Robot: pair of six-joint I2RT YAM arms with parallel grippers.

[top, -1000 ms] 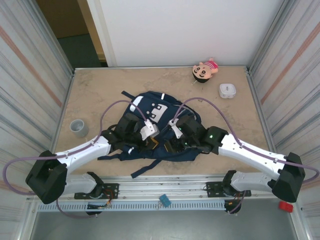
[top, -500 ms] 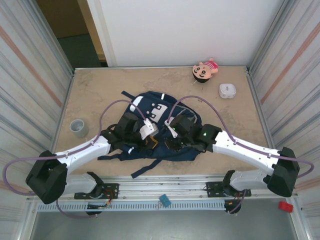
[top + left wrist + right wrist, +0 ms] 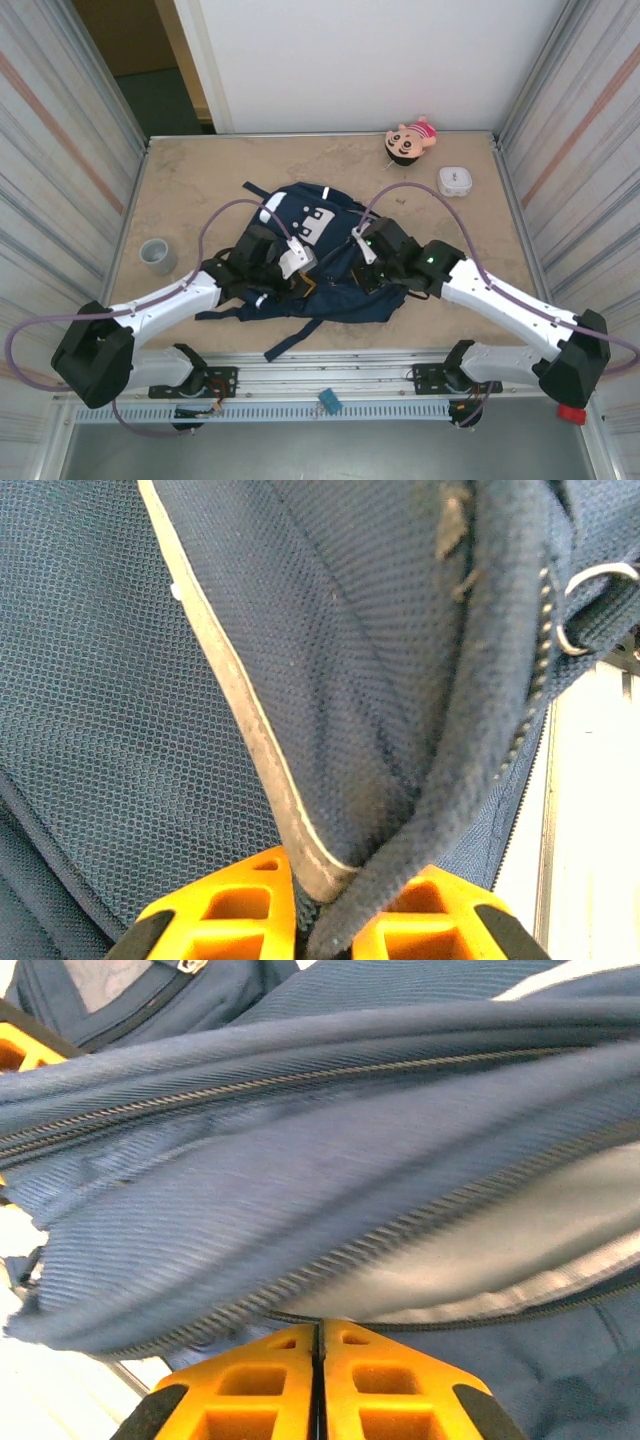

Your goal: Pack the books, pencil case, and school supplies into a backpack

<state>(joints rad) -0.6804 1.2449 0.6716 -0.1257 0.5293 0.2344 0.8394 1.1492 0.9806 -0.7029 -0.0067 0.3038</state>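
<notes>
**Backpack gripped on both sides, its contents out of sight**

One navy backpack [image 3: 335, 290] lies in the middle of the table [image 3: 200, 190], closer to the near edge. Its white-patched pocket points to the far edge and its dark straps [image 3: 290, 340] trail towards the near edge. In the right wrist view a zipper line runs across the fabric with pale lining below it. What lies inside the bag cannot be told.

The left gripper [image 3: 345, 865] is clamped on the backpack. A fold of mesh with pale piping and a zipper edge is pinched between its orange fingers [image 3: 240, 905]. The right gripper [image 3: 318, 1328] has its fingers pressed together, with only a thin line between them. Its tips sit right under the zipper edge, and whether they pinch any fabric cannot be told.

There are two other containers. One grey round cup [image 3: 157, 254] stands near the table's left edge, and its inside is too small to read. One small white square box [image 3: 456, 181] sits near the far right corner, lid down.

One small doll [image 3: 410, 140] lies at the far edge, just beside the box's corner.
</notes>
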